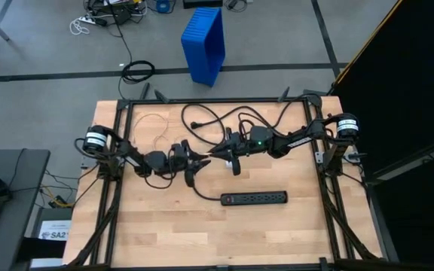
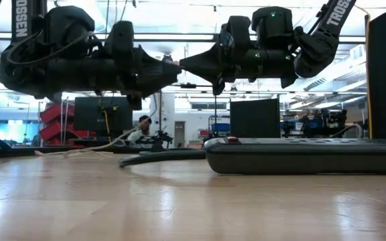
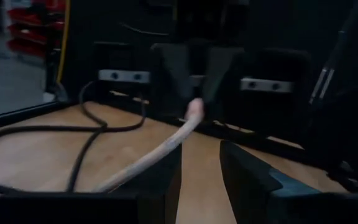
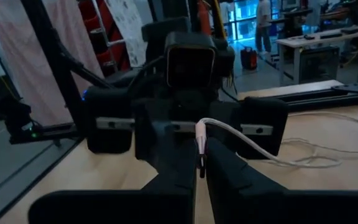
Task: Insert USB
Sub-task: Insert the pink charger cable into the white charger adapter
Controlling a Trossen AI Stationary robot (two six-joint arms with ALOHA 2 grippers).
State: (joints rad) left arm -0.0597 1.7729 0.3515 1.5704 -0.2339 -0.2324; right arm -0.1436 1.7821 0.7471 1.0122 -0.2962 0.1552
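Both hands met nose to nose above mid-bench (image 1: 164, 233). Right hand (image 4: 201, 163) was closed on the plug end of the USB (image 4: 253, 146), held in the air; its cable trailed back to the bench. Left hand (image 3: 199, 163) was partly open, cable passing between its fingers, apparently no grip. Step judged: mid-air handover or regrip. Next: orient plug, carry it to power strip (image 1: 253, 198).

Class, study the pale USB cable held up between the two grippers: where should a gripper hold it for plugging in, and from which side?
Grip the USB just behind its plug, across its thin width from the side, as the right gripper does; farther back, the cable hangs limp.
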